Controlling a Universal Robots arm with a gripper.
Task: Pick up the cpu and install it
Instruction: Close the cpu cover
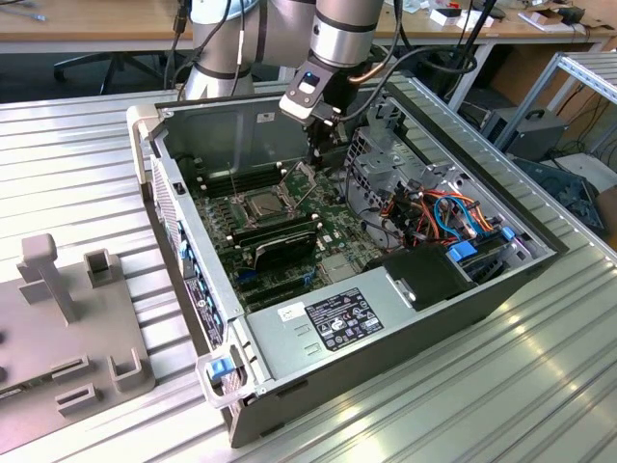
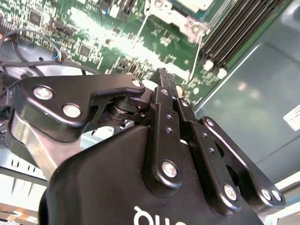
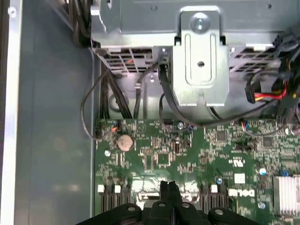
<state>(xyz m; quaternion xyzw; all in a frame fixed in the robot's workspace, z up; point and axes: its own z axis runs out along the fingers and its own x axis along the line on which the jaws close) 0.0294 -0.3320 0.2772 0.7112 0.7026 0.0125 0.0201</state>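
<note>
One gripper [image 1: 314,164], closed on nothing; the cpu [image 1: 262,204], at its seven o'clock in the exterior view, seems light, rigid, fragile. We would hold its edges.

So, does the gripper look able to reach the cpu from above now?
Probably yes. The case is open on top, the cpu lies uncovered on the motherboard, and the gripper hangs close beside it with nothing between them.

Jaws closed together over green motherboard [image 3: 187,154]; metal bracket [image 3: 200,56] beyond.
</note>
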